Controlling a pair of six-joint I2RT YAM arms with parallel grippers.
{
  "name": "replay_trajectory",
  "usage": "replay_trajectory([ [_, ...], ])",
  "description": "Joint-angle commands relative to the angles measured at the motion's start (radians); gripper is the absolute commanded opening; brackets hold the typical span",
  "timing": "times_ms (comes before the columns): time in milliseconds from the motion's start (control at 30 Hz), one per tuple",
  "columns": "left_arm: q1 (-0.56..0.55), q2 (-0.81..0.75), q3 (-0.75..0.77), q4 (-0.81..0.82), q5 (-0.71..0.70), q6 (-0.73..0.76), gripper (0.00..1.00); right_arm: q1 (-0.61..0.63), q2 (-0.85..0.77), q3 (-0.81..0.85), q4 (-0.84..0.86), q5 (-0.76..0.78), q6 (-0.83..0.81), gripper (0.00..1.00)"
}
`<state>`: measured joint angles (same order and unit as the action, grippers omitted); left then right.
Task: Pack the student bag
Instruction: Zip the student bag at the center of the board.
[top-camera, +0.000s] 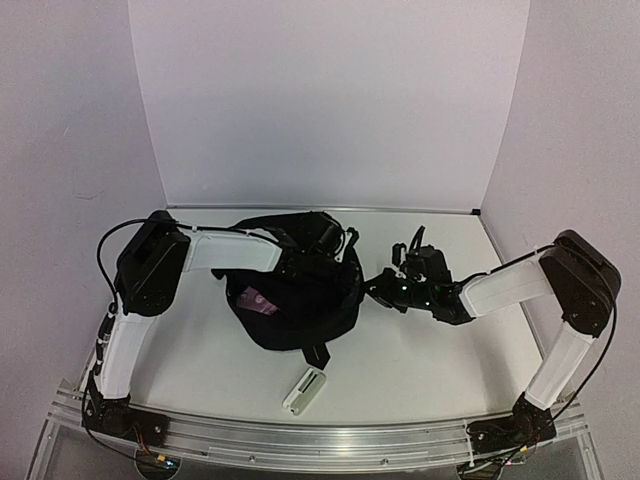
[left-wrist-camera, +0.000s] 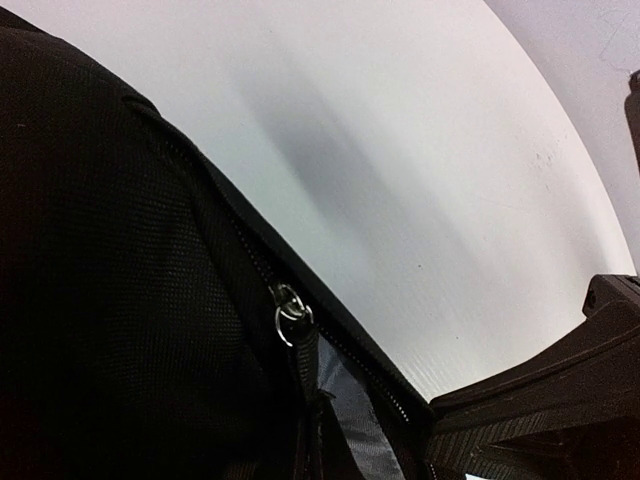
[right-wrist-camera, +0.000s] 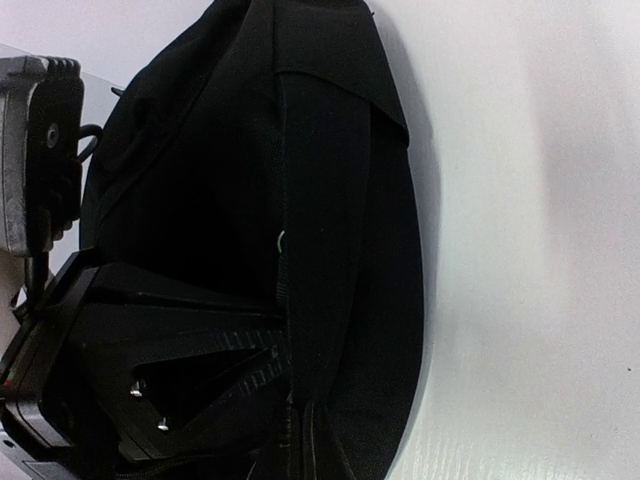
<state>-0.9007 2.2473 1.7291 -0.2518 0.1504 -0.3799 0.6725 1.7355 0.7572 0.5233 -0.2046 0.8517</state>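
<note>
The backpack sits slumped in the middle of the worktop, mouth turned up and towards the left, with something pink showing inside. It lies between the two arms. The left gripper is on its far rim, beside the zip pull and the grey lining. Its jaws are pressed together, but I cannot tell whether cloth is caught between them. The right gripper meets the backpack's right flank, jaws pinching a fold of the fabric. A small white case lies just in front of the backpack, apart from it, its long axis running from near-left to far-right. It looks about equally reachable by either arm.
</note>
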Motion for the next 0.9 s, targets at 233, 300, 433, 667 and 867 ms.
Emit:
replay_trajectory([
  [233,0.023,-0.143,-0.084,0.014,-0.082,-0.032,0.00,0.004,0.037,-0.015,0.018,0.041,0.025,0.00],
  [300,0.029,-0.156,-0.091,0.015,-0.058,-0.040,0.00,0.004,0.040,-0.012,0.017,0.043,0.024,0.00],
  [433,0.050,-0.157,-0.091,0.021,0.025,-0.067,0.00,0.004,0.044,-0.004,0.015,0.037,0.017,0.00],
  [667,0.062,-0.142,-0.081,0.030,0.181,-0.076,0.00,0.004,0.018,0.025,0.001,-0.008,-0.015,0.07],
  [867,0.062,-0.150,-0.098,0.029,0.254,-0.088,0.00,-0.004,-0.007,0.095,-0.088,0.017,-0.074,0.46],
])
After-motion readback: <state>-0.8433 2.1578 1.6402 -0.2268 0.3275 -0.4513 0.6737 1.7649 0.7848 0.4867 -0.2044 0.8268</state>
